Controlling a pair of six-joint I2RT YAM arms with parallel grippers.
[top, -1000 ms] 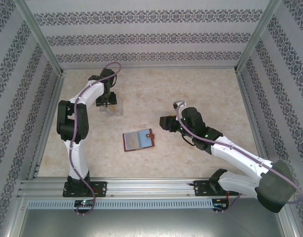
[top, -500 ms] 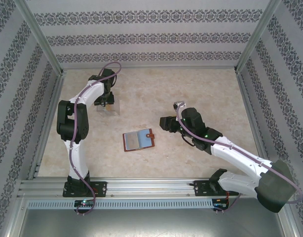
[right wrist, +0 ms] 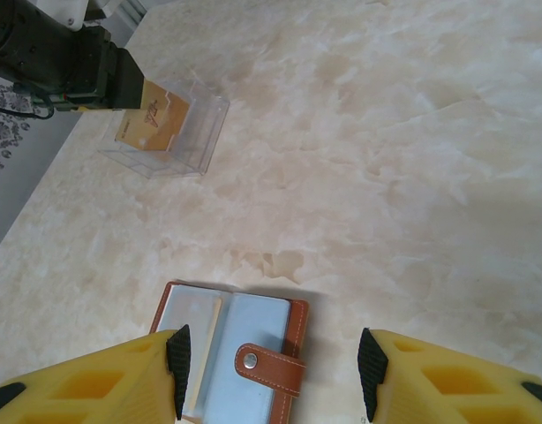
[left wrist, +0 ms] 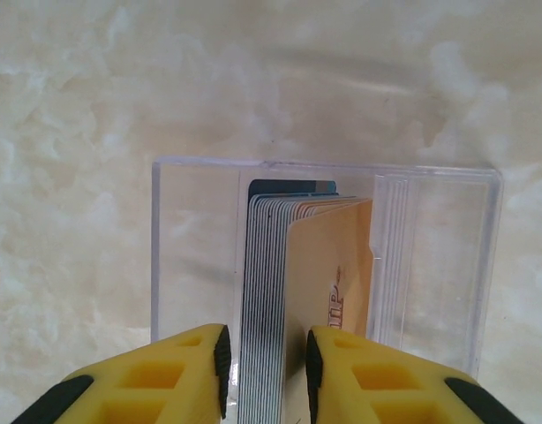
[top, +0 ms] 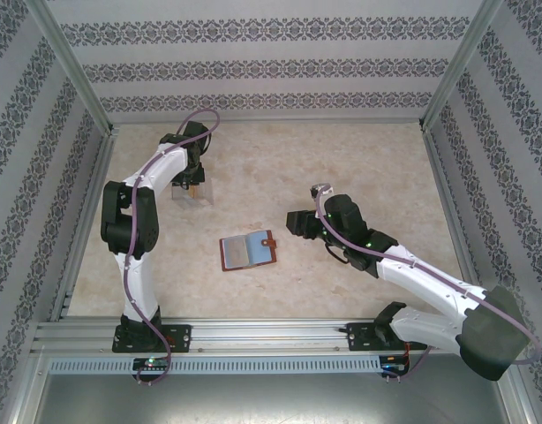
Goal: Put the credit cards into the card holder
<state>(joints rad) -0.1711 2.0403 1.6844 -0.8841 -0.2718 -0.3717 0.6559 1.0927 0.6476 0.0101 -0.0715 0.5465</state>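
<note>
Between the yellow fingers [left wrist: 209, 362] of the left gripper [left wrist: 267, 353] a stack of credit cards [left wrist: 267, 283] is seen, stood on edge in a clear plastic stand [left wrist: 191, 247]. An orange-tan card [left wrist: 328, 274] is leaned at the stack's right side, partly ahead of the right finger. The jaws are set narrowly apart around the stack, and a thin gap is visible at the left pad; whether the cards are clamped cannot be told. Below the right gripper [right wrist: 273, 362], between its fingertips, the card holder [right wrist: 227, 344] is laid open on the marbled table [right wrist: 412, 177], greyish-blue pockets up, snap tab [right wrist: 267, 367] toward the right finger. The right jaws are held wide apart, and nothing is gripped. Far ahead and to the left of this gripper, the stand and the left arm are seen, well apart from the holder.
</note>
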